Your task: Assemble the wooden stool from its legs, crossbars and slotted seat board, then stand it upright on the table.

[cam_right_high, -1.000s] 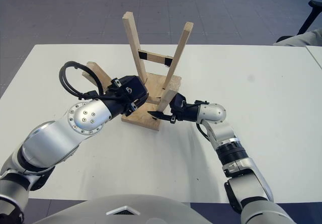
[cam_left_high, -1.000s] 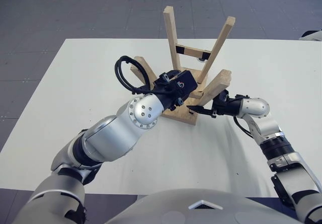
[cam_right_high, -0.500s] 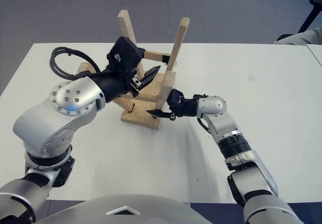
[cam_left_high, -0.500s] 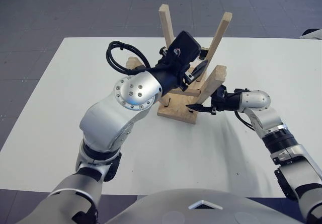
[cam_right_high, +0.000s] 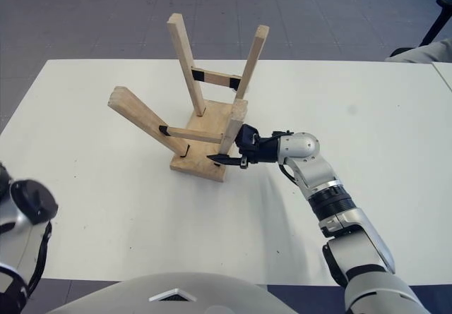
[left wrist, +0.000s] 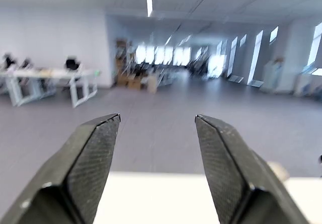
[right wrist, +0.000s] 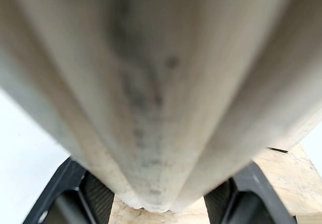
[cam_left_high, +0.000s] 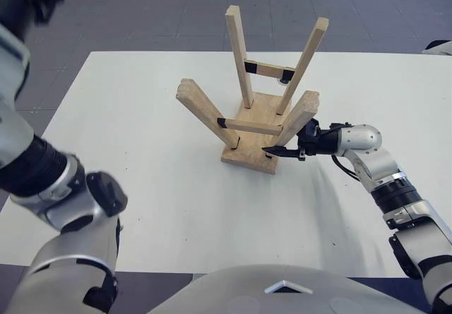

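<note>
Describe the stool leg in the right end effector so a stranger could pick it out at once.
On the white table the wooden stool lies upside down, its seat board flat on the tabletop and four legs pointing up. Of the two nearer the robot, it is the leg on the robot's right. It alone has the right end effector clamped around its base.

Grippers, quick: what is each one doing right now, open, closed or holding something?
Left gripper: open, holding nothing.
Right gripper: closed on a stool leg.

Grey tiled floor (cam_right_high: 318,10) (distant desks (left wrist: 50,74) stand on it).
</note>
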Robot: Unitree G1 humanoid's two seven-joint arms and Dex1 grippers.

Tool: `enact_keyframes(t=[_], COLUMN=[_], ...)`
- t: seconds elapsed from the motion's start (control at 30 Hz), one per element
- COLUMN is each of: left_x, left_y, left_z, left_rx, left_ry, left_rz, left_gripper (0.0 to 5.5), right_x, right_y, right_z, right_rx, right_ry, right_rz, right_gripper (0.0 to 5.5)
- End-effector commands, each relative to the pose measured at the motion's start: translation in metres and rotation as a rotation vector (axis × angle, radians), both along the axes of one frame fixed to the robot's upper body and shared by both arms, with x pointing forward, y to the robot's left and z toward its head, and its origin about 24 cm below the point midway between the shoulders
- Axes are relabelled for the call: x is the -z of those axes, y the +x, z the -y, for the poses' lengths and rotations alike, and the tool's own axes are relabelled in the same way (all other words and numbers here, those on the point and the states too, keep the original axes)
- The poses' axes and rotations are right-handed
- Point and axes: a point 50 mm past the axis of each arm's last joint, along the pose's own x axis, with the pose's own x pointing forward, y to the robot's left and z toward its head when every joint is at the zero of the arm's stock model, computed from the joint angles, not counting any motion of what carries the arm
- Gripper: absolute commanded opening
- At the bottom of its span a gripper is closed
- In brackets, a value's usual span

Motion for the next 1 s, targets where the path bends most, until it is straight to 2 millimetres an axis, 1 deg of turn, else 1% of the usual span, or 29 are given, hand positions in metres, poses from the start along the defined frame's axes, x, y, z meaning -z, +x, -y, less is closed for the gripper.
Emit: enact_keyframes(t=[0.03,0.1,0.17,0.3,0.37,0.4,0.47,0.5,0.57,0.6,0.63,0.67,0.7,0.73,0.77,0.8,0.83,0.87,0.9,0.93,0.97,1.0], left_x=[0.1,0.115,0.124,0.121,0.122,0.124,0.137,0.143,0.155,0.157,0.157,0.156,0.155,0.156,0.156,0.156,0.153,0.148,0.142,0.132,0.123,0.115], left_y=[-0.009,-0.012,-0.014,-0.018,-0.021,-0.021,-0.016,-0.01,0.001,0.003,0.004,0.006,0.008,0.012,0.016,0.02,0.024,0.023,0.015,-0.007,-0.032,-0.054], left_z=[-0.001,0.015,0.03,0.059,0.064,0.061,0.04,0.021,-0.026,-0.048,-0.065,-0.074,-0.078,-0.072,-0.06,-0.04,-0.008,0.038,0.085,0.133,0.16,0.17], left_rx=[0.181,0.311,0.41,0.633,0.709,0.714,0.6,0.478,0.154,0.004,-0.109,-0.175,-0.21,-0.185,-0.13,-0.026,0.135,0.362,0.606,0.916,1.164,1.34], left_ry=[-0.111,-0.174,-0.195,-0.217,-0.226,-0.241,-0.223,-0.201,-0.124,-0.082,-0.062,-0.03,-0.011,-0.002,0.003,0.0,-0.004,0.002,-0.007,-0.064,-0.082,-0.098], left_rz=[-0.446,-0.504,-0.534,-0.516,-0.522,-0.527,-0.561,-0.571,-0.599,-0.598,-0.589,-0.574,-0.562,-0.553,-0.546,-0.538,-0.526,-0.519,-0.514,-0.523,-0.528,-0.526], left_gripper=[2.8,2.8,2.8,2.8,2.8,2.8,2.8,2.8,2.8,2.8,2.8,2.8,2.8,2.8,2.8,2.8,2.8,2.8,2.8,2.8,2.8,2.8], right_x=[0.099,0.099,0.1,0.1,0.1,0.1,0.1,0.099,0.099,0.098,0.098,0.097,0.097,0.097,0.097,0.097,0.097,0.097,0.097,0.097,0.096,0.095], right_y=[-0.064,-0.065,-0.065,-0.065,-0.064,-0.064,-0.064,-0.063,-0.062,-0.061,-0.06,-0.06,-0.06,-0.06,-0.06,-0.059,-0.06,-0.06,-0.06,-0.059,-0.058,-0.056], right_z=[0.057,0.055,0.053,0.051,0.051,0.05,0.05,0.05,0.05,0.05,0.05,0.05,0.05,0.05,0.05,0.049,0.05,0.05,0.05,0.05,0.049,0.048], right_rx=[-0.025,-0.022,-0.023,-0.019,-0.017,-0.016,-0.014,-0.014,-0.012,-0.012,-0.013,-0.014,-0.015,-0.016,-0.017,-0.019,-0.018,-0.015,-0.012,-0.013,-0.013,-0.011], right_ry=[-0.516,-0.505,-0.5,-0.493,-0.491,-0.49,-0.488,-0.488,-0.489,-0.49,-0.49,-0.49,-0.49,-0.49,-0.49,-0.49,-0.489,-0.487,-0.486,-0.486,-0.485,-0.482], right_rz=[-0.444,-0.444,-0.443,-0.439,-0.437,-0.436,-0.435,-0.434,-0.432,-0.43,-0.429,-0.428,-0.427,-0.426,-0.426,-0.425,-0.426,-0.428,-0.429,-0.428,-0.424,-0.419], right_gripper=[2.04,2.04,2.04,2.04,2.04,2.04,2.04,2.04,2.04,2.04,2.04,2.04,2.04,2.04,2.04,2.04,2.04,2.04,2.04,2.04,2.04,2.04])
